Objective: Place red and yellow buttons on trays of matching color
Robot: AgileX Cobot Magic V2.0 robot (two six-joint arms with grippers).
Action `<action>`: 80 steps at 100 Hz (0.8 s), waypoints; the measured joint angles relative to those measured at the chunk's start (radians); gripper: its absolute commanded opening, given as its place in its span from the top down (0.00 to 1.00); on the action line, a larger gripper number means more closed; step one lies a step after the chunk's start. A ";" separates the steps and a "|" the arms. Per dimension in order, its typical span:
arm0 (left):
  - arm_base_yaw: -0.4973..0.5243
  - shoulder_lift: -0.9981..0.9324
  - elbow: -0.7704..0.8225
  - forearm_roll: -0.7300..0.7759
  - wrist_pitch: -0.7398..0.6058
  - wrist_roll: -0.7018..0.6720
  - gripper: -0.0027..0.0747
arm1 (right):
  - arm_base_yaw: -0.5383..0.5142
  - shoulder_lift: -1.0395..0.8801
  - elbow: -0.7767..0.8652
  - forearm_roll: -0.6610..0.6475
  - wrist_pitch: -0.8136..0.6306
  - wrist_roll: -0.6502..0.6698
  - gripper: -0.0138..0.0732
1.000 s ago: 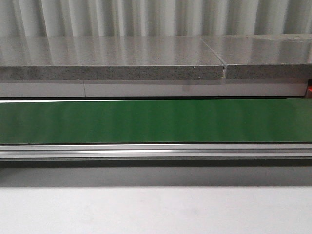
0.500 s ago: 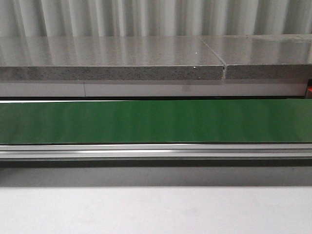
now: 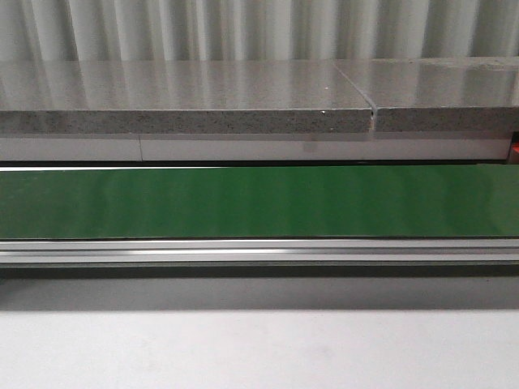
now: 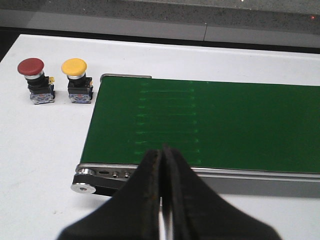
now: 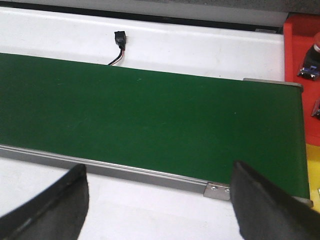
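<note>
In the left wrist view a red button [image 4: 32, 75] and a yellow button [image 4: 76, 75] stand upright side by side on the white table, just off the end of the green conveyor belt [image 4: 210, 125]. My left gripper [image 4: 162, 155] is shut with nothing in it, over the belt's near rail and well apart from both buttons. In the right wrist view my right gripper [image 5: 159, 192] is open and empty over the white table in front of the belt [image 5: 150, 130]. A red tray [image 5: 300, 50] at the belt's end holds a button [image 5: 312, 62], partly cut off. The edge of a yellow tray shows.
A small black connector with thin wires [image 5: 119, 44] lies on the table beyond the belt. The front view shows only the belt [image 3: 259, 203], its aluminium rail [image 3: 259, 251] and a grey stone ledge [image 3: 186, 97] behind; neither arm appears there.
</note>
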 measured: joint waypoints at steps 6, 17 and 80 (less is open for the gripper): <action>0.000 0.000 0.000 0.000 0.000 0.000 0.99 | 0.000 -0.002 0.002 0.002 0.000 0.000 0.35; 0.000 0.000 0.000 0.000 0.000 0.000 0.99 | 0.000 -0.002 0.002 0.002 0.000 0.000 0.63; 0.000 0.000 0.000 0.000 -0.001 0.000 0.99 | 0.000 -0.002 0.002 0.002 0.000 0.000 0.92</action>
